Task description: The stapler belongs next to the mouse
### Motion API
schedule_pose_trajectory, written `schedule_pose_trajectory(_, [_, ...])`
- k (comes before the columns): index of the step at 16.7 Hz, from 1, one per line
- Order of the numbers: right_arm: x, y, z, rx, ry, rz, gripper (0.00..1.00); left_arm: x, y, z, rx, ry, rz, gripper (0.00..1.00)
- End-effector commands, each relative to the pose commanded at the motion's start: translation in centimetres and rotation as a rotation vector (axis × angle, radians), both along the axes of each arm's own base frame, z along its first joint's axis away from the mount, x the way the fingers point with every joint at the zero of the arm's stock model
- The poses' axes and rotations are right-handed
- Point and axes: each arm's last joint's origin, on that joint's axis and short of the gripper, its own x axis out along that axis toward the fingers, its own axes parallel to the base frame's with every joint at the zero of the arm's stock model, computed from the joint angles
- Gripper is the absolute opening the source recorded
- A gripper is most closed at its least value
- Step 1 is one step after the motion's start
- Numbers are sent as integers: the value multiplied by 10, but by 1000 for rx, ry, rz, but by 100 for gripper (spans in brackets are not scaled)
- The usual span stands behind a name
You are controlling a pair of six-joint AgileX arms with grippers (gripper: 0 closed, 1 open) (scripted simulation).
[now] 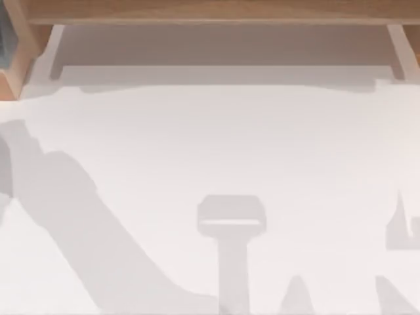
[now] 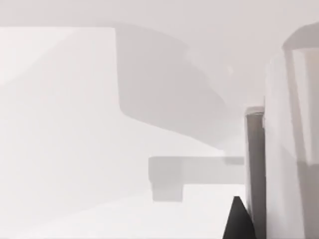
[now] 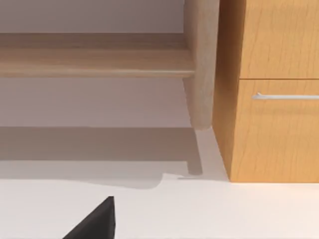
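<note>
The stapler and the mouse are out of view. The white table top [image 1: 210,151] carries only grey shadows of the arms and the camera stand. In the left wrist view, a black tip of my left gripper [image 2: 238,221] juts over the white surface. My right gripper [image 3: 94,221] appears in the right wrist view as a black wedge above the table, pointing toward the back shelf. Nothing is seen held by either one.
A wooden shelf board [image 1: 210,10] runs along the back of the table on pale supports. A wooden cabinet with a drawer handle [image 3: 274,99] stands beside it. A grey upright post [image 2: 254,164] and a white block [image 2: 291,149] rise close to my left gripper.
</note>
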Motion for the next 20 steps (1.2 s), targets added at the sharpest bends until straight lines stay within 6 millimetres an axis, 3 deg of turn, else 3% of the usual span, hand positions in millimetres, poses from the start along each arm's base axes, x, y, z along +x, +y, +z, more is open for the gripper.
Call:
schedule_pose_trajectory(4, [0, 0, 0, 0, 0, 0, 100, 0, 0, 0, 0, 0, 0, 0])
schedule_pose_trajectory(17, [0, 0, 0, 0, 0, 0, 100, 0, 0, 0, 0, 0, 0, 98])
schedule_pose_trajectory(20, [0, 0, 0, 0, 0, 0, 100, 0, 0, 0, 0, 0, 0, 100])
